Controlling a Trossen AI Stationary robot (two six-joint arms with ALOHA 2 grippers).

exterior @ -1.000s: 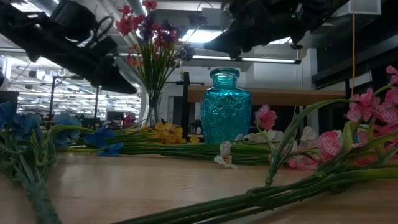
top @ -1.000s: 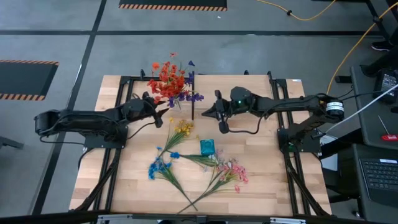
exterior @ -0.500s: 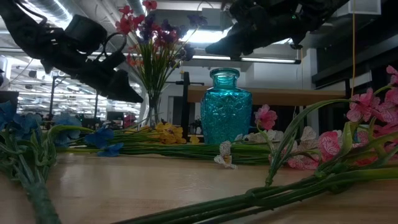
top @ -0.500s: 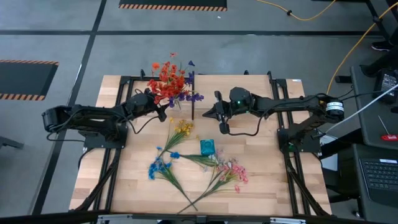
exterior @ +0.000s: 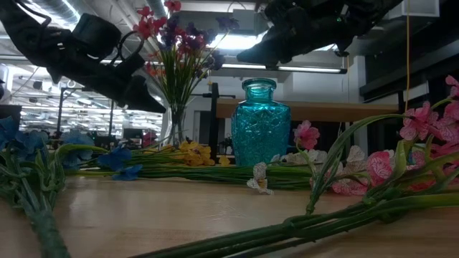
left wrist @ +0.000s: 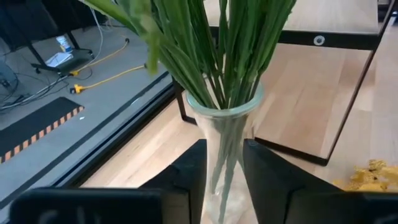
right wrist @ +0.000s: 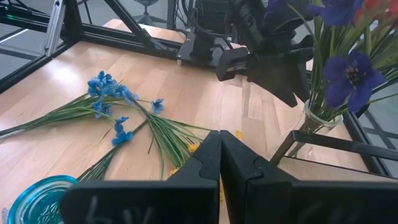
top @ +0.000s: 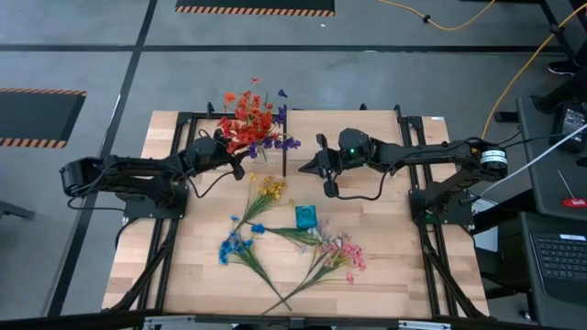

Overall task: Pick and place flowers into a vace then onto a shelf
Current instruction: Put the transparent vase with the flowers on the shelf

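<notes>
A clear glass vase [exterior: 176, 127] full of red and purple flowers [top: 249, 117] stands upright at the table's far side, beside the shelf [exterior: 330, 110]. My left gripper [top: 242, 161] is part open just beside it. My right gripper [top: 307, 168] hangs shut in the air over the table's middle, holding nothing. A teal glass vase [top: 305, 217] stands on the table. Loose yellow flowers [top: 271, 190], blue flowers [top: 234, 246] and pink flowers [top: 341, 252] lie flat around it. My left gripper points at the clear vase's narrowing body [left wrist: 224, 155], a little below the rim, with nothing between its two fingers [left wrist: 193, 174]. The fingers come nearly level from the table's left side. The vase stands upright with its flowers' stalks inside; loose flowers hide its foot in the low view.
A thin black shelf leg [top: 284, 151] stands close on the right of the clear vase. Black frame rails [top: 170, 238] run along both sides of the table. Stalks of the loose flowers cross the table's near half [top: 275, 284].
My left gripper has swung toward the table's far edge and in toward the clear vase, sinking a little. The vase and its flowers have stayed where they were.
</notes>
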